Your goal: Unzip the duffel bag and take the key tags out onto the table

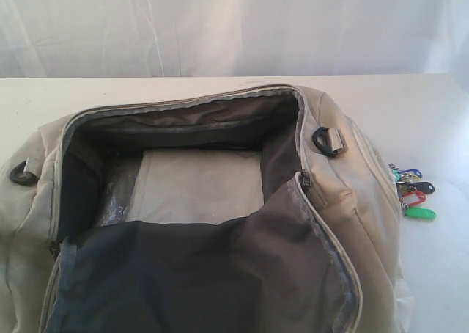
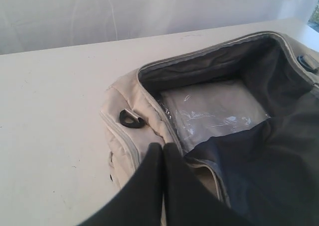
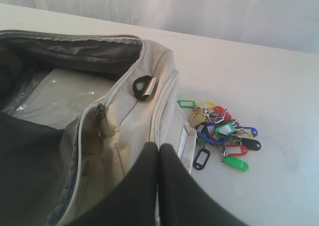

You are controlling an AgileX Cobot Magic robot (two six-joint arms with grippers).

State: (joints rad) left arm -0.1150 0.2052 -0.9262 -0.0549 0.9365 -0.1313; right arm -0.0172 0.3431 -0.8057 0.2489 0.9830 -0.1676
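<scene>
The beige duffel bag (image 1: 344,201) lies unzipped on the white table (image 1: 440,113), its dark lining flap (image 1: 205,274) folded toward the front and a pale plastic-wrapped panel (image 1: 198,183) showing inside. The key tags (image 1: 414,194) lie in a bunch on the table just beside the bag's right end; in the right wrist view they (image 3: 222,134) show green, red, blue, yellow and black. My left gripper (image 2: 163,146) is nearly shut above the bag's left end. My right gripper (image 3: 158,147) is shut and empty above the bag's right end. Neither gripper shows in the exterior view.
Black strap rings sit at the bag's ends (image 1: 326,141) (image 1: 22,173). A zipper pull (image 1: 304,177) hangs at the opening's right edge. A white curtain (image 1: 234,25) backs the table. Bare tabletop lies left of the bag (image 2: 55,111) and beyond the tags (image 3: 279,86).
</scene>
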